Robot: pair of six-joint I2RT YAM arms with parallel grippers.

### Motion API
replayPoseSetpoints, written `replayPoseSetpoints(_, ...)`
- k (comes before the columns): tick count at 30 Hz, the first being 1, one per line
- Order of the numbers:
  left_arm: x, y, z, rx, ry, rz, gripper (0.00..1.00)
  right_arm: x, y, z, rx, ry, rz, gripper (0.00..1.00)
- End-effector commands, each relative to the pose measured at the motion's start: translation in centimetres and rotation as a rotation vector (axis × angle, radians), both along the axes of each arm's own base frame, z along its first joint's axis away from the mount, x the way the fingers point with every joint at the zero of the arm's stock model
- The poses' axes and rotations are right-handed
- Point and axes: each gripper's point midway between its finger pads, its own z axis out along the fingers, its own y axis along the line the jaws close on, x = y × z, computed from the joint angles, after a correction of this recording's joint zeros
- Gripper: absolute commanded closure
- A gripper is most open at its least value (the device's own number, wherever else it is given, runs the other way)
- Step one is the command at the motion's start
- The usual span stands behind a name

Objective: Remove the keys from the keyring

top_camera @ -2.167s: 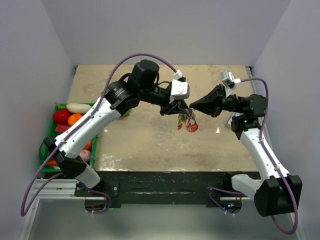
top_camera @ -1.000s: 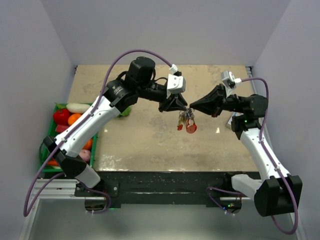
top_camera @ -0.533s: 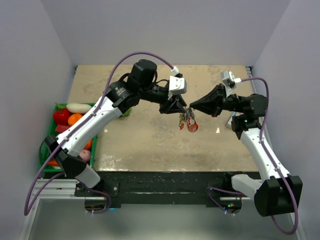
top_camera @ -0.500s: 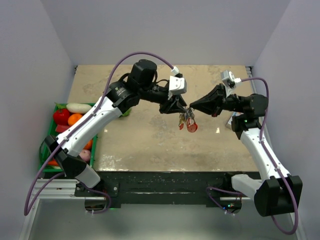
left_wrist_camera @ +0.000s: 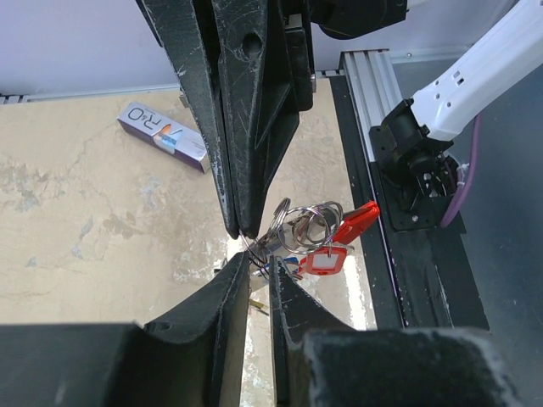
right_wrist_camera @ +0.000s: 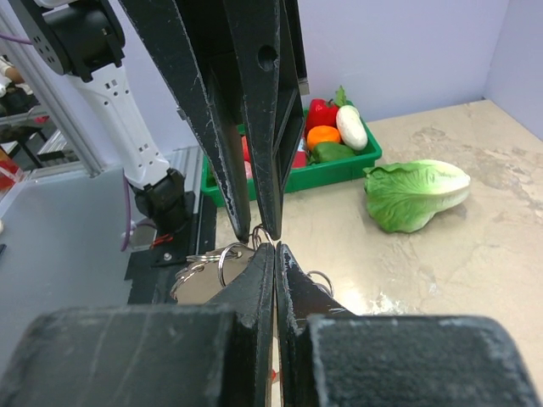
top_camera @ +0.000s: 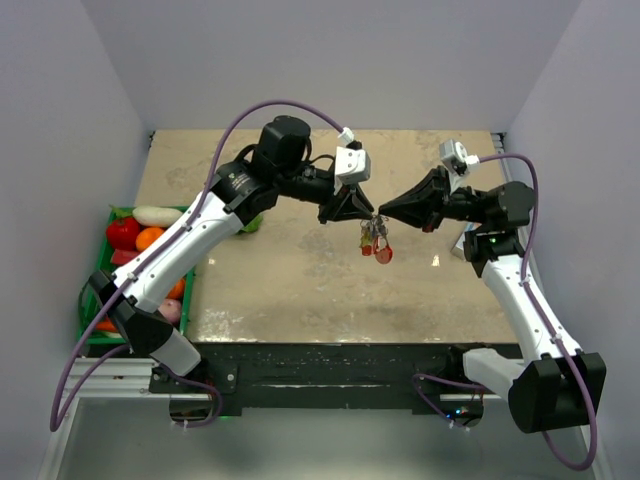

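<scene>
I see the keyring (left_wrist_camera: 299,219) and keys (left_wrist_camera: 325,259) hanging above the tabletop (top_camera: 300,285) between 2 tools. The right tool (right_wrist_camera: 273,246) is pinched together on the ring wire. The left tool (left_wrist_camera: 259,259) is nearly together; I cannot tell if it grips. Light, springy, slippery: I'd take 1 key by its plastic head.

I am working in a robot lab booth; plain lilac walls (top_camera: 330,60) are boxing in my table (top_camera: 300,295); aluminium rails (left_wrist_camera: 366,93) are edging it.

Shiny metal keyring (left_wrist_camera: 294,223), plastic-tagged keys (left_wrist_camera: 322,261).
</scene>
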Motion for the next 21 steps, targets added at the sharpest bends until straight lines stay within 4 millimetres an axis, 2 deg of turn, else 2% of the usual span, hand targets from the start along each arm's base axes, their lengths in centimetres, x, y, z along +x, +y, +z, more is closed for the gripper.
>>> replayPoseSetpoints(1, -0.5, 0.0, 0.7, -0.029, 0.005, -0.029, 0.80, -0.5, -0.2, 2.8, 0.020, -0.102, -0.017, 1.00)
replayPoseSetpoints(3, -0.6, 0.0, 0.5, -0.026, 0.009, -0.033, 0.73, -0.6, -0.2, 3.0, 0.024, -0.105, -0.017, 1.00)
replayPoseSetpoints(9, -0.6, -0.1, 0.1, -0.018, 0.020, -0.035, 0.70, -0.7, -0.2, 3.1, 0.027, -0.106, -0.013, 1.00)
replayPoseSetpoints(18, -0.5, -0.6, 1.1, -0.051, 0.034, -0.040, 0.74, -0.5, -0.2, 3.1, 0.031, -0.109, -0.022, 1.00)
replayPoseSetpoints(21, -0.4, -0.8, 1.0, -0.053, 0.046, -0.043, 0.78, -0.5, -0.2, 3.1, 0.032, -0.110, -0.022, 1.00)
